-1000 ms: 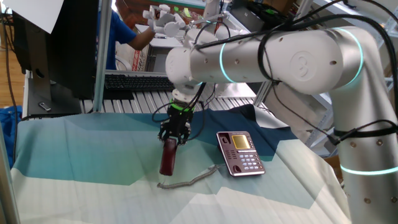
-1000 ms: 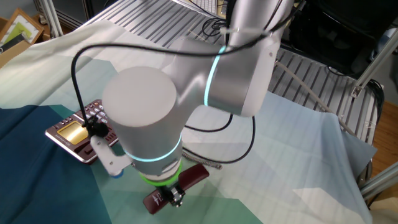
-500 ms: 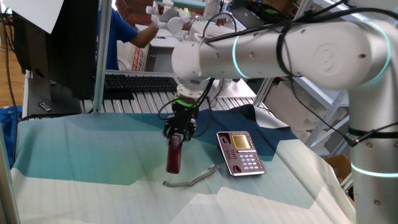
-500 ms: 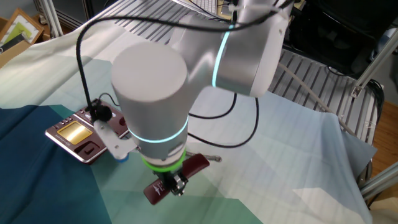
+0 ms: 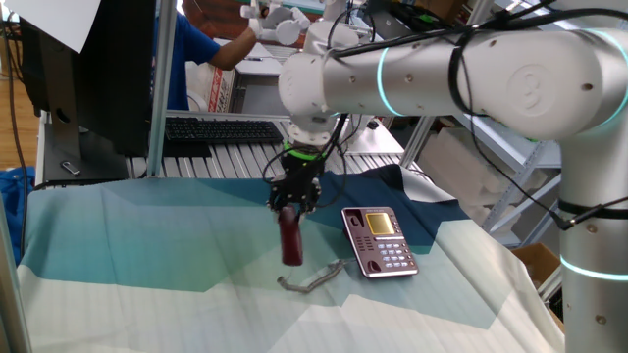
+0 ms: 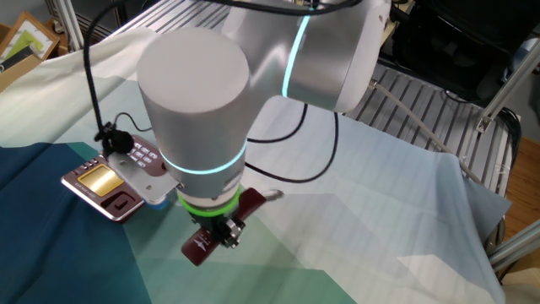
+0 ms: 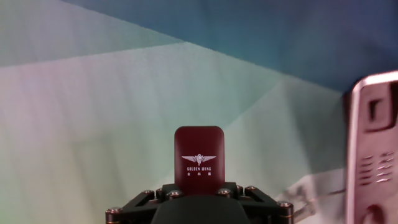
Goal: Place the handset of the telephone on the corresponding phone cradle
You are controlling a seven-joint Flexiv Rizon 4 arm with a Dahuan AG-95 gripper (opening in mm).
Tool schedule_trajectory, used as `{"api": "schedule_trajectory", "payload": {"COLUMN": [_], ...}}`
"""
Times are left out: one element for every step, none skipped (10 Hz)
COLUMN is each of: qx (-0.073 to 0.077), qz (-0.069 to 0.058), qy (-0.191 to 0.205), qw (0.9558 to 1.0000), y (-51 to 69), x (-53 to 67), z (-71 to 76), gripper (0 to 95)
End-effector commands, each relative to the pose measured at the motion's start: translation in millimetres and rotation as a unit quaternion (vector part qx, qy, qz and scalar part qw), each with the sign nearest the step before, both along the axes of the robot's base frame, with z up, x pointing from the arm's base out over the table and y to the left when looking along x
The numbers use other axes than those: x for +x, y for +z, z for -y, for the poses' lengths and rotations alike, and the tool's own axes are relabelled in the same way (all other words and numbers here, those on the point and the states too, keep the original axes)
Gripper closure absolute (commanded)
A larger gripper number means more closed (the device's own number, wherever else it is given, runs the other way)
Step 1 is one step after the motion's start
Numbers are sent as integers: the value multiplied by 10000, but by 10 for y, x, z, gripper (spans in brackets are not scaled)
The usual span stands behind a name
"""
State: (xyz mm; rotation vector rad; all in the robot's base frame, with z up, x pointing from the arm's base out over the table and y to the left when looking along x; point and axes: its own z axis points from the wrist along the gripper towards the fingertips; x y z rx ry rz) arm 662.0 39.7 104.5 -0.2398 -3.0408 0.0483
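My gripper (image 5: 291,206) is shut on the middle of the dark red handset (image 5: 291,242), which is held roughly level above the cloth. Its grey coiled cord (image 5: 312,278) trails on the cloth below. The maroon telephone (image 5: 379,240) with keypad and yellowish display lies flat just right of the handset. In the other fixed view the handset (image 6: 201,244) sticks out under the gripper (image 6: 221,230), with the telephone (image 6: 105,179) to the left. In the hand view the handset (image 7: 199,157) stands up from the gripper (image 7: 199,193), and the telephone's edge (image 7: 372,155) is at the right.
A black keyboard (image 5: 221,128) lies on the metal rack behind the table. A dark monitor (image 5: 78,78) stands at the back left. A person in blue (image 5: 191,49) is behind the rack. The blue-green cloth (image 5: 147,235) covers the table.
My gripper has carried the handset to the right, toward the telephone, and a little higher. The cord has dragged along with it.
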Motion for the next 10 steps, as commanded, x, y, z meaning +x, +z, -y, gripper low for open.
{"api": "schedule_trajectory", "payload": {"qx": [48,106,61,6,-10,-2,7,35,37,54], "qz": [-26,4,-4,14,8,5,-1,-32,-18,-29], "qy": [187,112,40,-8,-39,-27,39,60,10,-118], "qw": [9998,9999,10000,10000,10000,10000,10000,10000,10000,9999], "y": [11,-9,-7,11,28,26,19,18,16,8], "x": [39,52,81,98,128,170,214,267,281,275], "z": [207,268,292,320,361,422,490,577,602,586], "gripper": [950,950,950,950,950,950,950,950,950,950]}}
